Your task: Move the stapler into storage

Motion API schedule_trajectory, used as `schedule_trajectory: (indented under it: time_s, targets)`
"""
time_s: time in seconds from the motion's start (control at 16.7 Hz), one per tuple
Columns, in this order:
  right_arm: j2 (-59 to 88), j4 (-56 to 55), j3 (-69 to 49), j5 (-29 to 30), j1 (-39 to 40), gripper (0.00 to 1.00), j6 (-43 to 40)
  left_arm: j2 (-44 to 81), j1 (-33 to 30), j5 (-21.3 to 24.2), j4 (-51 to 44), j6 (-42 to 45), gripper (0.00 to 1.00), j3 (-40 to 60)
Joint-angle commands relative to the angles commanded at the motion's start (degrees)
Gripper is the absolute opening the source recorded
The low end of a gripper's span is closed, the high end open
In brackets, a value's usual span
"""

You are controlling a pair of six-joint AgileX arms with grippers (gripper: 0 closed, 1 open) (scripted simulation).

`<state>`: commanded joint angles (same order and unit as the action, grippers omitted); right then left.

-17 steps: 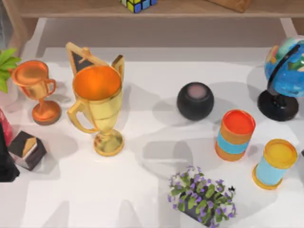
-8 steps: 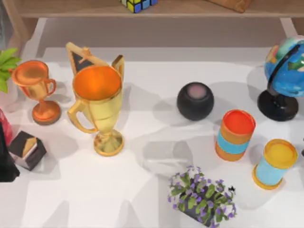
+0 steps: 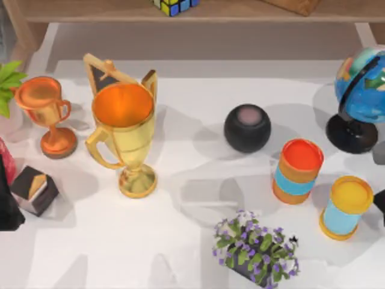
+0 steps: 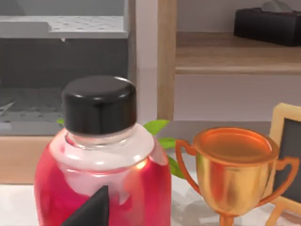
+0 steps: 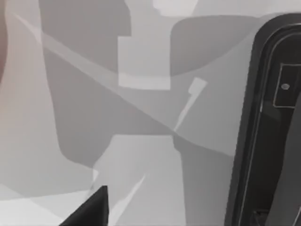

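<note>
I can make out no stapler; it is out of view. The storage is a wooden shelf unit (image 3: 252, 12) along the table's far edge, also in the left wrist view as a shelf board (image 4: 225, 52). My left arm (image 3: 6, 208) sits at the table's left edge, and a dark tip of the left gripper (image 4: 89, 209) is close before a red bottle (image 4: 101, 179) with a black cap. A dark piece of my right arm (image 3: 380, 205) is at the right edge. The right gripper (image 5: 89, 209) hangs over bare table beside a long black object (image 5: 273, 127) I cannot identify.
On the table stand a big gold trophy (image 3: 123, 135), a small copper trophy (image 3: 48, 114), a black-and-gold box (image 3: 35, 189), a black round speaker (image 3: 247, 127), two orange-and-blue cans (image 3: 296, 170), a flower pot (image 3: 255, 250) and a globe (image 3: 361, 90).
A dark part of my right arm has come into the top view at the right edge, beside the yellow-topped can, with a new shadow above it. Nothing else has moved.
</note>
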<state>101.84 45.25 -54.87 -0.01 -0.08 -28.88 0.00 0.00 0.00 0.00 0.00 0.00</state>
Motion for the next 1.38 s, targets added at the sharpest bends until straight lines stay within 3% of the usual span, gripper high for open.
schedule_trajectory:
  time_s: [0.42,1.2,1.38]
  targets:
    - [0.8,-2.9,-0.1,-0.1,-0.9,1.00,0.2,0.0,0.0,0.0,0.0,0.0,1.00,0.0]
    - [0.8,-2.9,-0.1,-0.1,-0.9,0.02,0.2,0.0,0.0,0.0,0.0,0.0,1.00,0.0]
    - [0.8,-2.9,-0.1,-0.1,-0.9,0.00,0.2,0.0,0.0,0.0,0.0,0.0,1.00,0.0]
